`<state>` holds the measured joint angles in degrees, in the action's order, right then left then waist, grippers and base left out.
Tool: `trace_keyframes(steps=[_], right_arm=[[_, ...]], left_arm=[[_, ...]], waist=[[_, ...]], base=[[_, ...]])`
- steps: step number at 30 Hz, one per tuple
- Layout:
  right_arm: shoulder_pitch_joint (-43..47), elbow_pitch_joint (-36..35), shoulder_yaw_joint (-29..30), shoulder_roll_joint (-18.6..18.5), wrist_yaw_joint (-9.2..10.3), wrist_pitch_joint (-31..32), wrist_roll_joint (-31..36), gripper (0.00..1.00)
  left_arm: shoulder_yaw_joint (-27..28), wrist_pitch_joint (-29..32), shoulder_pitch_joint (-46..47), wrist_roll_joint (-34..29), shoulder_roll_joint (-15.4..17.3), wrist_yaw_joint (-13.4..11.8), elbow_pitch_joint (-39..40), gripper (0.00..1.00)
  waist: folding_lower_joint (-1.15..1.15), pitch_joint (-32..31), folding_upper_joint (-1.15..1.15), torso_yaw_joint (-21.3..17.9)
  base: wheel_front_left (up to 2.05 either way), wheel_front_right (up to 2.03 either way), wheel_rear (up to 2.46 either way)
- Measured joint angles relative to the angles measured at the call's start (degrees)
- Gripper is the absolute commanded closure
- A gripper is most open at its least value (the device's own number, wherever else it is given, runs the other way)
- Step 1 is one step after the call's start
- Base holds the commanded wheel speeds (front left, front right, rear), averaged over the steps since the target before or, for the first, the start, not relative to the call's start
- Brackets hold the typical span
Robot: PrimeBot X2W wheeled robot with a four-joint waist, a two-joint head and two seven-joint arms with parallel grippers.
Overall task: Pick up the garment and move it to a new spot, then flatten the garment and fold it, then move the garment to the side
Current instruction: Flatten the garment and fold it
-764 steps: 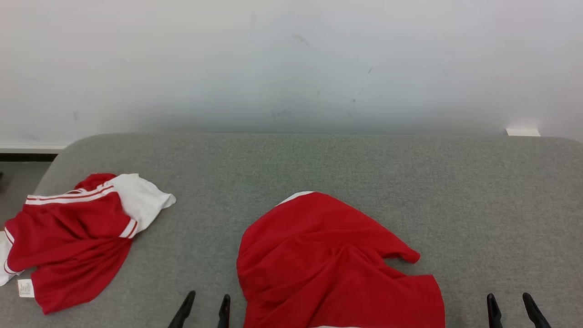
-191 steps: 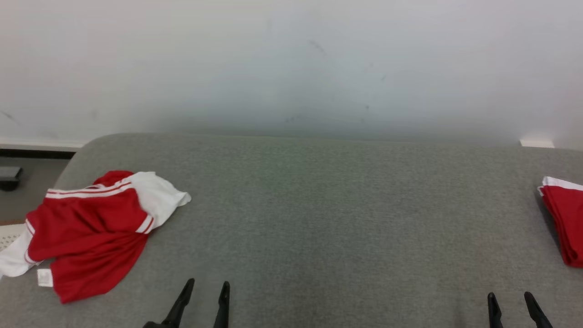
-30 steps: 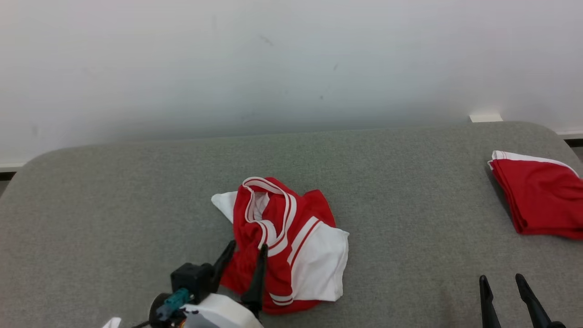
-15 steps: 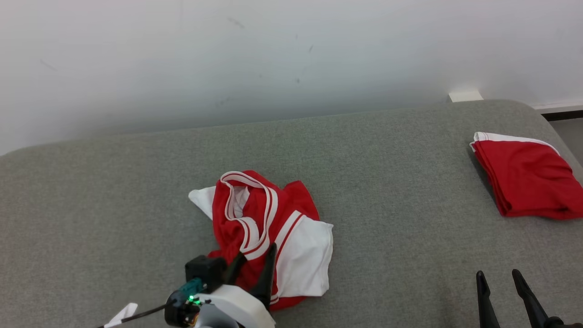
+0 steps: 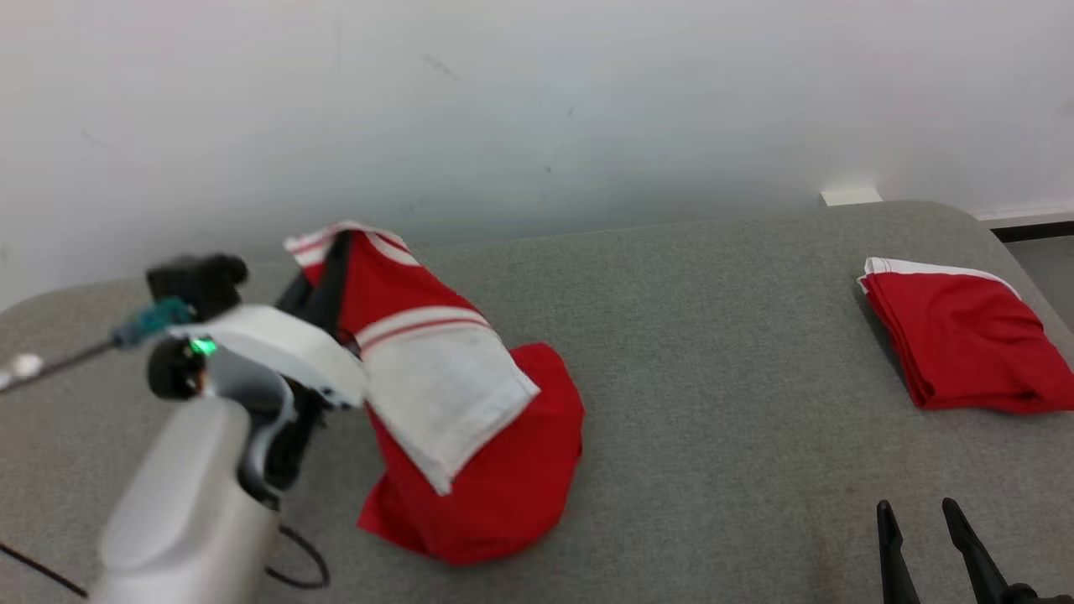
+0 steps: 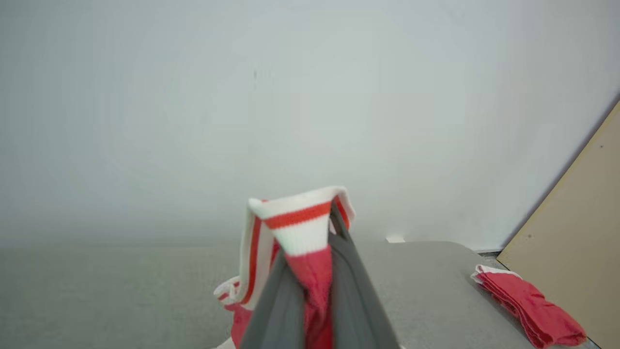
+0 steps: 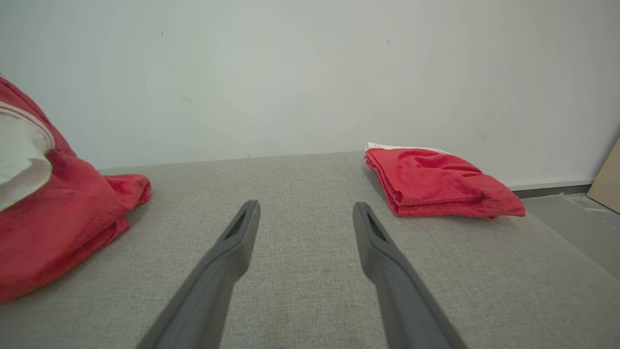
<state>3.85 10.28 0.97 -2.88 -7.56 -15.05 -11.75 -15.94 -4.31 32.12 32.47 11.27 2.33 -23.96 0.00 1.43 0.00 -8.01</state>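
Observation:
The garment (image 5: 470, 419) is a red top with white panels and striped trim. It hangs from my left gripper (image 5: 338, 243), which is shut on its striped edge above the left part of the grey table (image 5: 713, 335); its lower end still rests on the tabletop. In the left wrist view the striped edge (image 6: 295, 228) is pinched between the fingers of the left gripper (image 6: 315, 232). My right gripper (image 5: 919, 512) stands open low over the table's front right, its fingers (image 7: 237, 242) apart with nothing between them. The garment (image 7: 58, 213) lies to its left.
A folded red garment (image 5: 965, 344) lies near the table's right edge, and is seen as a red stack (image 7: 436, 182) ahead of the right gripper. A white wall runs behind the table. A beige board (image 6: 571, 232) leans at the far right. A dark cable (image 5: 302, 562) trails by my left forearm.
My left gripper has shut on the garment's striped edge and lifted it up and away from me, so the cloth now hangs in a drape. The right gripper has stayed put.

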Motion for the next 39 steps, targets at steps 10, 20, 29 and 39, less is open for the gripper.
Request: trace_keyframes(steps=[10, 20, 29, 39], right_arm=[[0.20, 0.49, -0.83, 0.01, 0.00, 0.00, -0.33, 0.00], [0.65, 0.66, -1.35, 0.00, 0.00, 0.00, -0.45, 0.00], [0.55, 0.99, -2.31, 0.00, 0.00, 0.00, -0.85, 0.00], [-1.78, 2.02, -5.82, 0.04, 0.00, 0.00, -1.23, 0.00]], left_arm=[[6.33, 23.75, 13.27, 11.31, 12.00, 2.76, 6.80, 1.00], [10.91, 38.61, 19.65, 21.15, 18.71, 2.93, 12.89, 1.00], [2.32, 43.46, 12.97, 25.54, 12.70, 4.19, 18.59, 1.00], [-16.12, 40.94, 3.03, 25.04, -2.12, 4.79, 14.56, 1.00]], waist=[[0.00, -1.69, 0.00, -1.42], [0.00, -2.11, 0.00, -1.79], [0.00, -1.95, 0.00, -0.41], [0.00, -1.14, 0.00, -2.72]], base=[[0.00, 0.00, 0.00], [0.00, 0.00, 0.00], [0.00, 0.00, 0.00], [0.00, 0.00, 0.00]])
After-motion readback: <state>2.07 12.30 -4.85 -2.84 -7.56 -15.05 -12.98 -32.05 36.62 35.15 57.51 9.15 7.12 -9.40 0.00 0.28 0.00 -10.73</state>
